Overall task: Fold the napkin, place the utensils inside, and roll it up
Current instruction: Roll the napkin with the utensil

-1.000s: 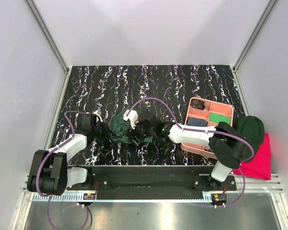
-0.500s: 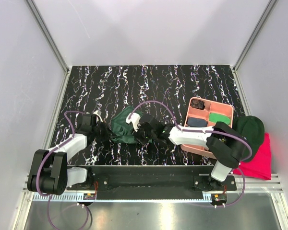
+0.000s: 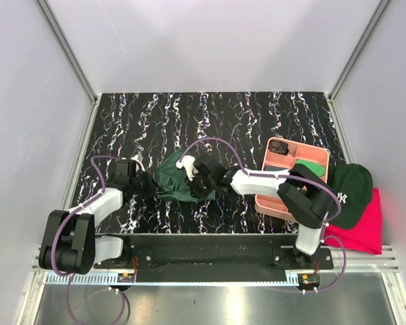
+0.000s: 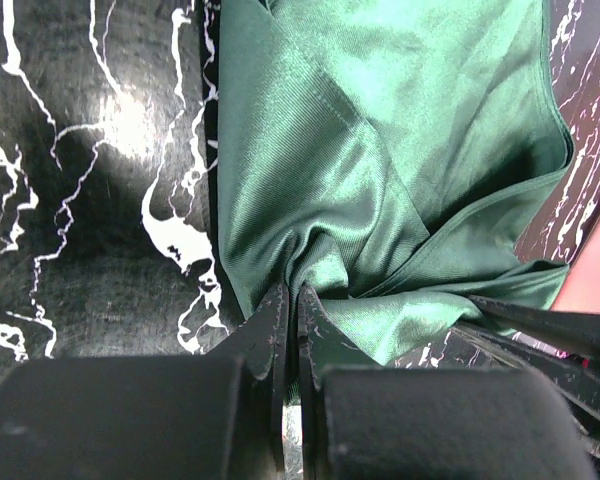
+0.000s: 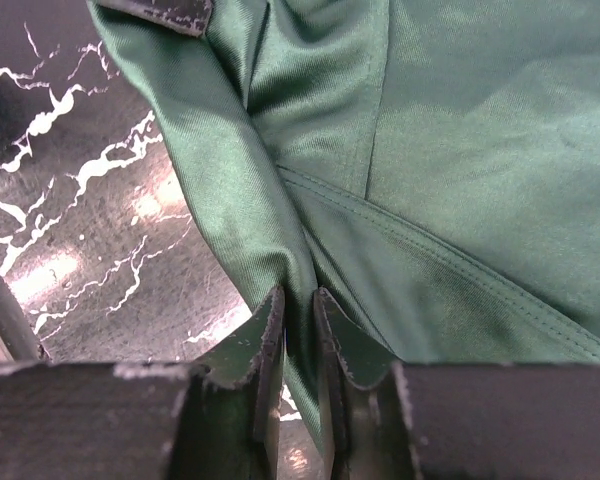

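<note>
The napkin (image 3: 170,177), dark green and crumpled, lies on the black marbled table between my two arms. My left gripper (image 3: 149,184) is at its left end, and in the left wrist view its jaws are pressed together on a gathered fold of the napkin (image 4: 380,150). My right gripper (image 3: 195,179) is at the cloth's right side, and in the right wrist view it pinches a ridge of the napkin (image 5: 480,150). Thin dark blades (image 4: 540,322) enter the left wrist view at lower right. They are the fingers of my right gripper.
A pink tray (image 3: 299,145) with compartments stands at the right, partly under my right arm. A dark green cap (image 3: 352,186) rests on a bright pink-red cloth (image 3: 365,230) beyond it. Grey walls close in the table on three sides.
My right gripper has slid left and away along the napkin and shut on a fold of it. The right arm's elbow has shifted, uncovering the cap. The left arm stays put.
</note>
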`<state>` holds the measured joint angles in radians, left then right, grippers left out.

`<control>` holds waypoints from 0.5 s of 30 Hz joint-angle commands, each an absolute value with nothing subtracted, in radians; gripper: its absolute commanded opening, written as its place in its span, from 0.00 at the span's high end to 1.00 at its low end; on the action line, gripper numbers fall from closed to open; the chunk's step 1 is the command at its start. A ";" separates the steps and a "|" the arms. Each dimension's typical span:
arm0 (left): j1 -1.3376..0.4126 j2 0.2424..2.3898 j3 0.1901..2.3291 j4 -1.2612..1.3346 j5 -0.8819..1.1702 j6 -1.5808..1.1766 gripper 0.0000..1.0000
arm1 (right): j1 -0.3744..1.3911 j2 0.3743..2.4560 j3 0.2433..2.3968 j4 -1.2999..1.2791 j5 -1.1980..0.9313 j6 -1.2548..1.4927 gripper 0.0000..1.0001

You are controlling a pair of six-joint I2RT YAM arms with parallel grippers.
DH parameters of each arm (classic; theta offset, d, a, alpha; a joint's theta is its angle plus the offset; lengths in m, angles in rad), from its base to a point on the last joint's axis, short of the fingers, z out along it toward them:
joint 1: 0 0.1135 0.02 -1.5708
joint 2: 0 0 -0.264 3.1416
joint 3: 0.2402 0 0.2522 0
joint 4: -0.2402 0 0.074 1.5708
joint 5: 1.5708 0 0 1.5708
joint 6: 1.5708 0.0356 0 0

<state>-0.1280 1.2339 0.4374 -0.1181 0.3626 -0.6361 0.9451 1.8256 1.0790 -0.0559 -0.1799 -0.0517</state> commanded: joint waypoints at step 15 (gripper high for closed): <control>-0.130 1.282 0.480 -0.187 0.344 -0.606 1.00 | 0.968 1.710 1.181 -0.146 -0.126 -0.141 0.30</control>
